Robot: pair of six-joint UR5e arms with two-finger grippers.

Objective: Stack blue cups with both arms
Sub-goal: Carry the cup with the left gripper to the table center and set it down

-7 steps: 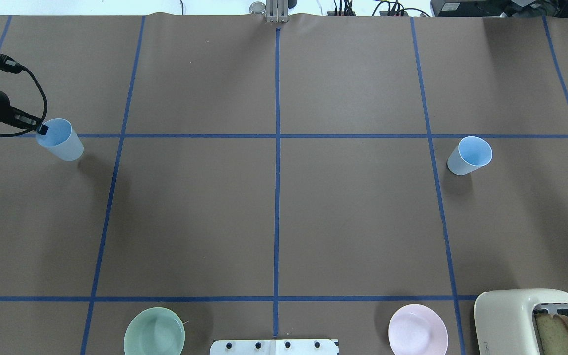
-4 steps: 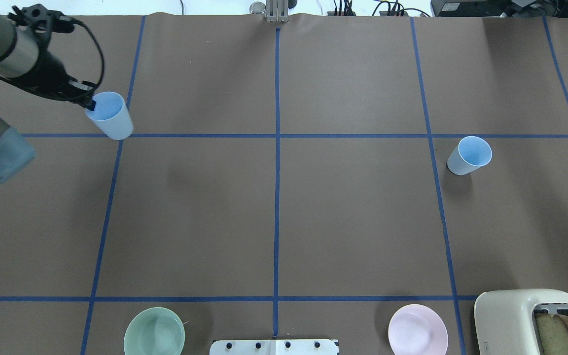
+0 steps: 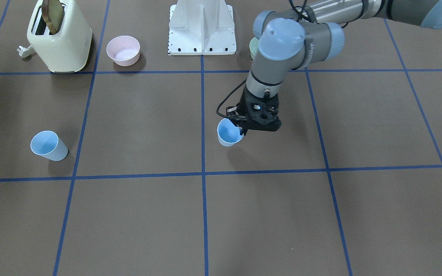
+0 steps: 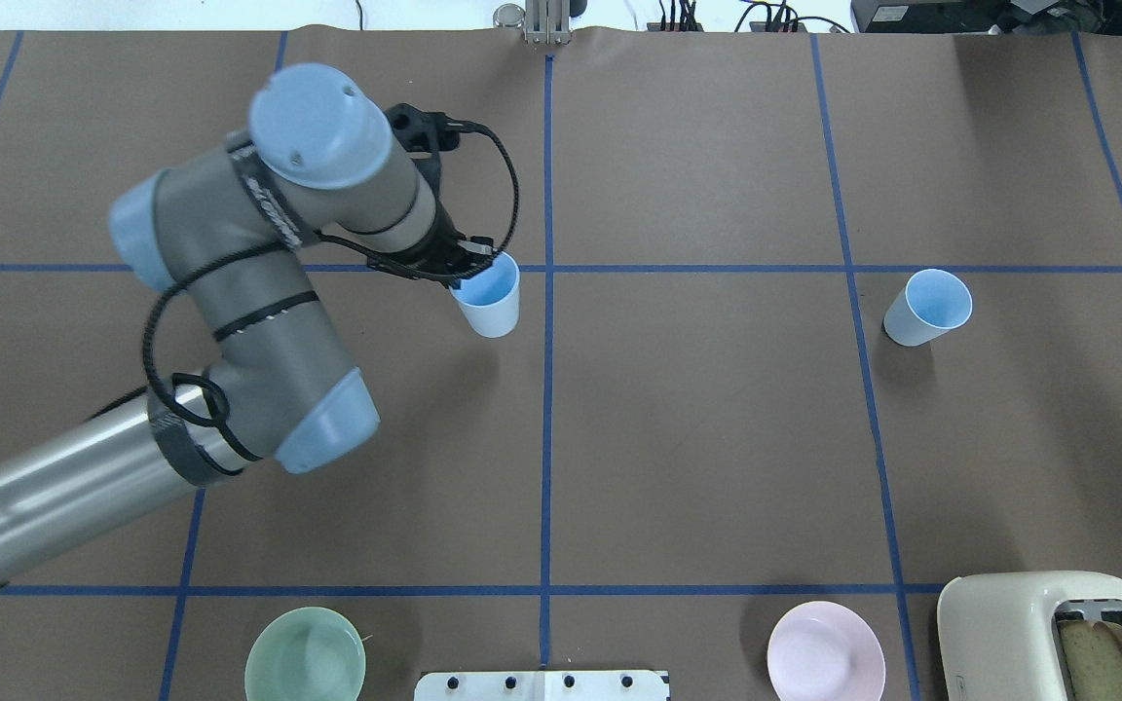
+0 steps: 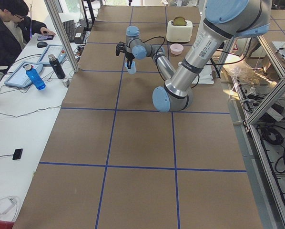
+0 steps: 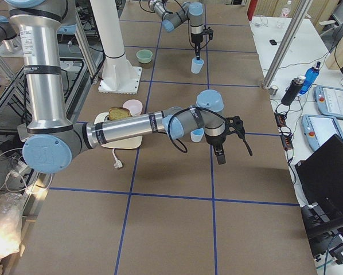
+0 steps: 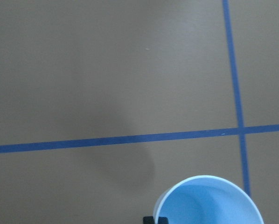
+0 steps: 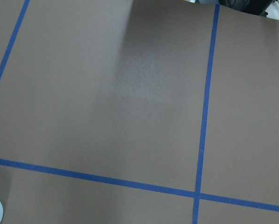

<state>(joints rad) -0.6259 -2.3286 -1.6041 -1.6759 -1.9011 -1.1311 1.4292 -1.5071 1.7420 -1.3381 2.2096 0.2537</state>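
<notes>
We see two blue cups, both upright, mouths up, both empty. One blue cup (image 4: 489,300) is just left of the centre tape line in the overhead frame. The left arm's fingers (image 4: 465,265) pinch it at its upper-left rim, narrowed on the wall. The other blue cup (image 4: 926,308) stands alone at the right of that frame, well apart. Both are smooth, tapered, handleless plastic, paler outside and bluer inside.

The bench (image 4: 697,438) wears matte brown paper gridded with blue tape. Along the bottom edge sit an empty pale-green bowl (image 4: 305,654), an empty pink bowl (image 4: 825,650), a white pedestal (image 4: 542,684) and a cream toaster (image 4: 1019,623) with a bread slice (image 4: 1102,662) in its slot.

In the front-facing view the left arm (image 3: 282,50) covers most of the green bowl. The right arm's fingers (image 6: 219,156) show only in the right side view, and we cannot tell whether they are wide or narrow.
</notes>
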